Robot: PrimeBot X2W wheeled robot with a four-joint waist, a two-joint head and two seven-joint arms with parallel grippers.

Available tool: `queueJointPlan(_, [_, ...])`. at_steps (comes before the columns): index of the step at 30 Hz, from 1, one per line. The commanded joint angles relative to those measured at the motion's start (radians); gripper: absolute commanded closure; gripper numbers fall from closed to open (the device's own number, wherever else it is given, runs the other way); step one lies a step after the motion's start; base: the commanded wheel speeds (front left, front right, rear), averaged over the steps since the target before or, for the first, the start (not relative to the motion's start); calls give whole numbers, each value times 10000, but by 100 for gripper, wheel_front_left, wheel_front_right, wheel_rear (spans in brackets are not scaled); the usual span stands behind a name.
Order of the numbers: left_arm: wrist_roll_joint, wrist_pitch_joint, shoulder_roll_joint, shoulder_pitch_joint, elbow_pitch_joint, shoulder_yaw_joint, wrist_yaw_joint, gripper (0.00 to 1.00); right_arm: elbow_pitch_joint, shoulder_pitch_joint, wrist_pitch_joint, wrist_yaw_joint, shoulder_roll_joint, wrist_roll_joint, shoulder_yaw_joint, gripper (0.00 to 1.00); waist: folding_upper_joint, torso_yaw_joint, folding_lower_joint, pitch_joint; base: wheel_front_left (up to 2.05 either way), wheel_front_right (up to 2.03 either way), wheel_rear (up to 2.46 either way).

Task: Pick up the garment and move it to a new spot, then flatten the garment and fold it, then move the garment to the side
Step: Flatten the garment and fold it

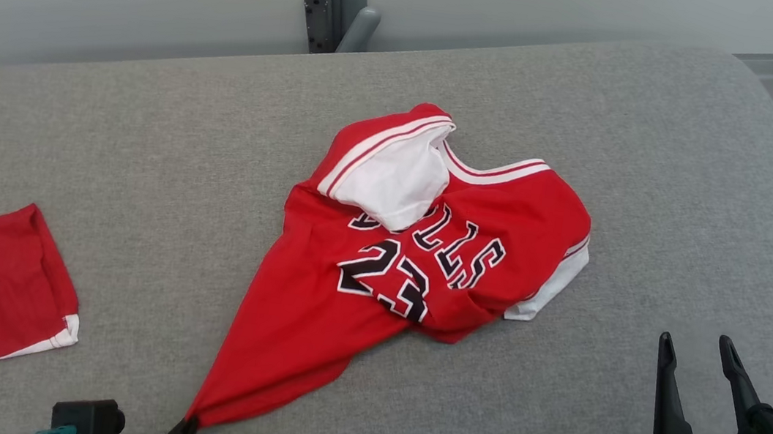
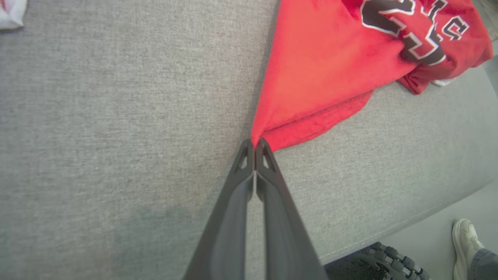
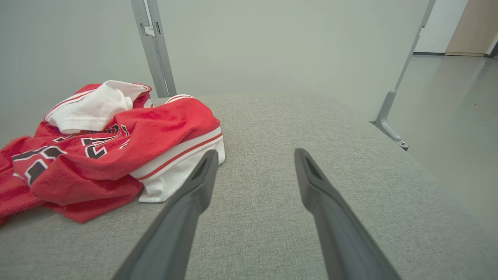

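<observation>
Jersey (image 1: 316, 311) corner clamped in left jaws; right jaws spread

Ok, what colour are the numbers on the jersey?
The numbers are black, outlined white; head view shows best.

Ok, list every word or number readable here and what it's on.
"23": on the red jersey, roughly upright in the head view.
"LLS": beside the number on the same jersey; the earlier letters are hidden under the folded white lining.
No other text is readable.
</observation>
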Motion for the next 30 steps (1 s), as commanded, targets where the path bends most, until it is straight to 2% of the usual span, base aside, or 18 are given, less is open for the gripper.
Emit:
queueJointPlan(1, [194,32,216,218,-121,-5,211,100,16,-46,-31,-7,-22,1,6,0,0,244,-1,2,0,0,0])
queueJointPlan(5, [200,43,290,702,-284,-45,507,100,24,-62,-31,-7,-33,-50,17,0,0,464,-1,-17,0,0,0])
queueJointPlan(11, [292,145,331,1047,59,-291,628,100,57,28,-31,-7,-96,-67,55,0,0,652,-1,-46,0,0,0])
queueJointPlan(13, [239,3,183,1009,70,-256,598,100,64,69,-31,-7,-126,-64,59,0,0,712,-1,-48,0,0,0])
queueJointPlan(14, [228,-97,107,944,61,-217,598,77,68,78,-31,-7,-132,-62,65,0,0,735,-1,-46,0,0,0])
queueJointPlan(15, [258,-171,59,866,30,-208,588,16,79,83,-31,-7,-134,-65,79,0,0,753,-1,-50,0,0,0])
queueJointPlan(16, [191,-193,-19,810,-4,-175,581,0,89,80,-31,-7,-131,-69,91,0,0,764,-1,-53,0,0,0])
queueJointPlan(19, [40,-131,-97,675,-126,-85,628,0,110,30,-31,-7,-131,-73,147,0,0,755,-1,-65,0,0,0])
queueJointPlan(25, [603,132,502,-4,-1114,164,1253,0,102,106,-31,-7,-197,-35,183,0,0,671,-1,-120,0,0,0])
queueJointPlan(28, [872,264,648,-506,-1546,169,1289,0,102,98,-31,-7,-217,-37,207,0,0,621,-1,-102,0,0,0])
queueJointPlan(30, [1128,436,523,-1159,-1669,13,1187,0,120,16,-31,-7,-219,-40,246,0,0,556,-1,-65,0,0,0])
